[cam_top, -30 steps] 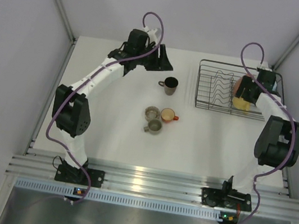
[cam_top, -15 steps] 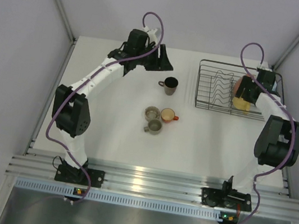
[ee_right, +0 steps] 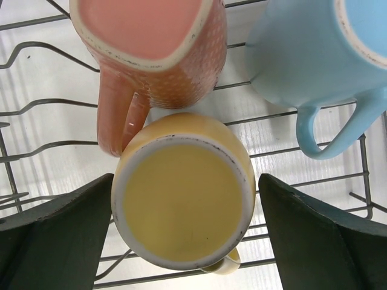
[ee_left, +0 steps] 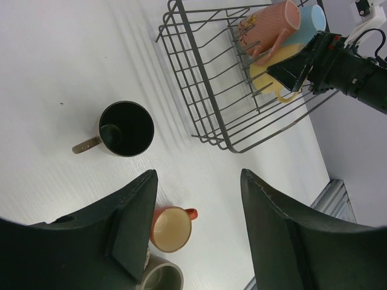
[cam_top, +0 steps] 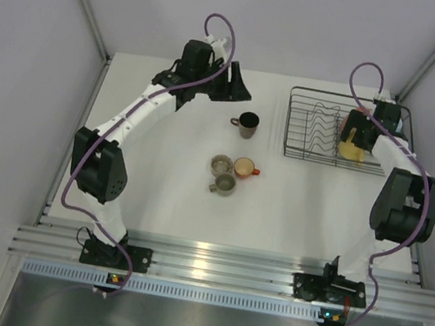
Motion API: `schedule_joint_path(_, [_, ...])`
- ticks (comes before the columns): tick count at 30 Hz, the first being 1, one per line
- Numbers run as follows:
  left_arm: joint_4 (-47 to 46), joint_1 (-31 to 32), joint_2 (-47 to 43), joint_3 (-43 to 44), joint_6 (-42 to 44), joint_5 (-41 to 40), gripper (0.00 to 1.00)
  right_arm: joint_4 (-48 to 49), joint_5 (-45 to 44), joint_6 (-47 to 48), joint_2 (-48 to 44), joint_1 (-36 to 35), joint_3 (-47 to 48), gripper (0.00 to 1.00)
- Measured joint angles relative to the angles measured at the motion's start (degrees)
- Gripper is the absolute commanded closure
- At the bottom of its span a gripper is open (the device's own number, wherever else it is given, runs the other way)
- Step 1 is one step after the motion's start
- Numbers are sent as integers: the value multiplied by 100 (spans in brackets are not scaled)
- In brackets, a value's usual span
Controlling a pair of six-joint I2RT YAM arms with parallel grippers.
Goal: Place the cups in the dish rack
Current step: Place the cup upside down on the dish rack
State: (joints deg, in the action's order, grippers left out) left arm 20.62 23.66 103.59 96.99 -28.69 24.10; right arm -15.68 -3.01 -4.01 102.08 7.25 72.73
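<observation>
The black wire dish rack [cam_top: 308,111] stands at the back right. It holds a pink cup [ee_right: 151,36], a light blue cup [ee_right: 314,48] and a yellow cup [ee_right: 184,205]. My right gripper [ee_right: 185,178] is open astride the yellow cup, with a gap showing at the right finger. On the table are a dark brown cup [cam_top: 247,123], a small orange cup [cam_top: 243,167] and two grey-olive cups [cam_top: 221,163] [cam_top: 223,183]. My left gripper [cam_top: 229,86] hovers open and empty behind the dark brown cup [ee_left: 126,128], well above the table.
The rack's wavy dividers [cam_top: 317,117] fill its left half. A wall of the enclosure runs close behind the rack, and another runs along its right side. The rack's rim [ee_left: 198,66] lies to the right of the dark brown cup.
My right gripper has opened wider around the yellow cup in the rack. The left arm has shifted slightly left and up, its gripper still open.
</observation>
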Motion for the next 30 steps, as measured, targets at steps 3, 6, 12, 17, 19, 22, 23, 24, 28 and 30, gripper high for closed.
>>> schedule_joint_path(3, [4,0,-11,-22,0,-2,37,-4,0,4,-24,0,0,1])
schedule_joint_path(6, [2,0,-37,-70,11,-11,37,-17,2,2,-90,0,-11,1])
schedule_joint_path(12, [7,0,-118,-138,13,-37,37,-42,2,2,-308,0,-11,1])
schedule_joint_path(17, [4,0,-238,-210,13,-66,37,-155,0,2,-470,0,-9,1])
schedule_joint_path(19, [7,0,-310,-269,15,-85,37,-208,0,-4,-520,0,-9,1])
schedule_joint_path(22, [9,-2,-420,-358,33,-109,37,-310,4,-11,-728,0,-9,0])
schedule_joint_path(23, [7,-2,-450,-378,37,-109,37,-339,7,-13,-822,0,-9,1])
schedule_joint_path(24, [9,-2,-476,-387,37,-111,37,-372,9,-15,-962,0,-9,1])
schedule_joint_path(28, [22,-55,-522,-391,98,-118,36,-577,55,-20,-1530,0,138,1])
schedule_joint_path(30, [50,-101,-535,-407,170,-146,36,-686,103,-20,-1801,0,332,1])
